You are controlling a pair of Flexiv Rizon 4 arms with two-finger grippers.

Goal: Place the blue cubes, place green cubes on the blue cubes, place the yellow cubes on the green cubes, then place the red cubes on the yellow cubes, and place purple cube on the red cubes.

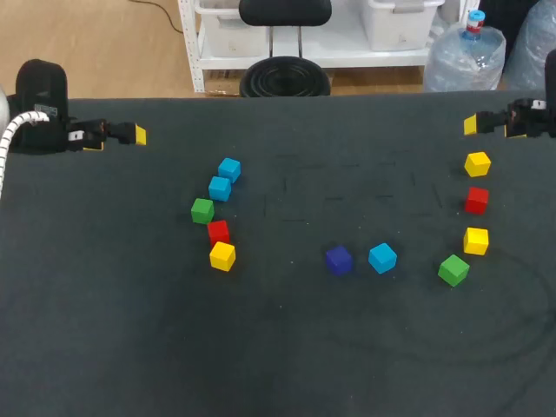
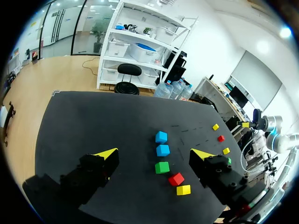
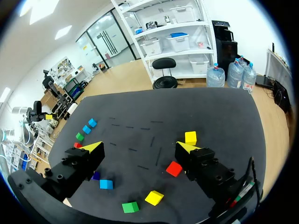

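Cubes: all single on table [image 1: 130, 347], none stacked.
Left row: blue [image 1: 229, 168], blue [image 1: 220, 188], green [image 1: 202, 209], red [image 1: 218, 231], yellow [image 1: 222, 255].
Centre: purple [image 1: 339, 259] beside blue [image 1: 382, 257].
Right row: yellow [image 1: 477, 163], red [image 1: 476, 200], yellow [image 1: 475, 241], green [image 1: 453, 269].
Left gripper [image 2: 155, 155]: jaws wide, empty, far left.
Right gripper [image 3: 140, 147]: jaws wide, empty, far right.

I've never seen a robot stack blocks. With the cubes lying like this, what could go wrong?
On the left, cubes sit close together: the left claw reaching for the green cube may nudge the blue cube or red cube beside it. The purple cube is dark against the dark table, perhaps hard to spot.
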